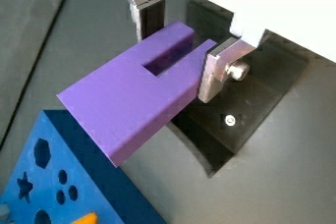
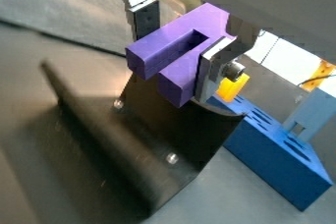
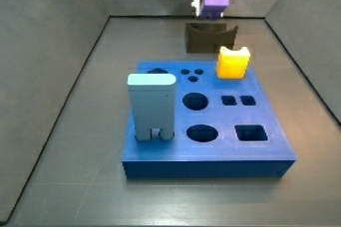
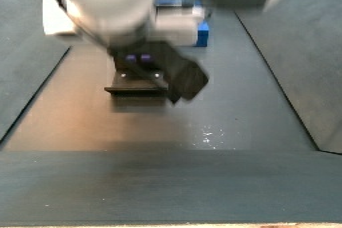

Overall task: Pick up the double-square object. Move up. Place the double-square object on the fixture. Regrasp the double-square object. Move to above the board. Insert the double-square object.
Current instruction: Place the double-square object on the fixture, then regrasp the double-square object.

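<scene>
The gripper (image 1: 182, 51) pinched the double-square object (image 1: 138, 95) between its fingers (image 1: 217, 71), above the fixture (image 3: 208, 36); the board (image 3: 226, 151) lay near.

Gripper: the two-finger gripper (image 2: 178, 46) with flat silver plates is closed on the double-square object, one plate at each side of it.
Double-square object: a lavender-purple elongated block (image 2: 178, 49) with a rectangular slot in its upper face (one end sticks out past the fingers).
Fixture: a dark L-shaped bracket on a base plate (image 2: 132, 144), directly under the held block; two small screws show on it.
Board: a royal-blue flat slab (image 2: 282, 154) with cut holes, beside the fixture.
Yellow block: a small yellow block (image 2: 231, 87), partly hidden behind a finger.
Light-blue block: an upright light-blue block (image 2: 315, 110) standing on the board.
</scene>
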Robot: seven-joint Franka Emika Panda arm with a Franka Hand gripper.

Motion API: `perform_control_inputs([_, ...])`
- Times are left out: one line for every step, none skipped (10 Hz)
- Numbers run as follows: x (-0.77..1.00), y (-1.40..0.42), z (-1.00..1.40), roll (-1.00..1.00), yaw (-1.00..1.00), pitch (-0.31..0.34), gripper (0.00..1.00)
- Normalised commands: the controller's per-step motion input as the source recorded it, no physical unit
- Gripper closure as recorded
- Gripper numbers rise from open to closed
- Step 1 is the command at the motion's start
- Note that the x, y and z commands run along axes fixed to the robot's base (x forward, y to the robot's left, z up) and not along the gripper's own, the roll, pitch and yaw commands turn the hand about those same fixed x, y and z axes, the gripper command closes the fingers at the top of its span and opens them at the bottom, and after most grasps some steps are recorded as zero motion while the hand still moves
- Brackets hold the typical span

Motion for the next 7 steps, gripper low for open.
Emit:
perform_control_inputs([0.17, 0.10, -0.77, -0.31, -0.09, 0.042, 1.00])
perform_control_inputs([0.13, 0.07, -0.57, -0.23, -0.09, 0.038, 1.00])
perform_control_inputs([0.09, 0.06, -0.31, -0.17, -0.09, 0.022, 1.00])
perform_control_inputs([0.00, 0.00, 0.00, 0.00, 0.00, 0.000, 0.00])
perform_control_inputs([0.00, 0.00, 1.00, 0.00, -0.07, -0.033, 0.00])
perform_control_inputs([0.00, 0.00, 1.00, 0.00, -0.06, -0.031, 0.00])
perform_control_inputs([-0.02, 0.00, 1.00, 0.01, -0.04, -0.030, 0.00])
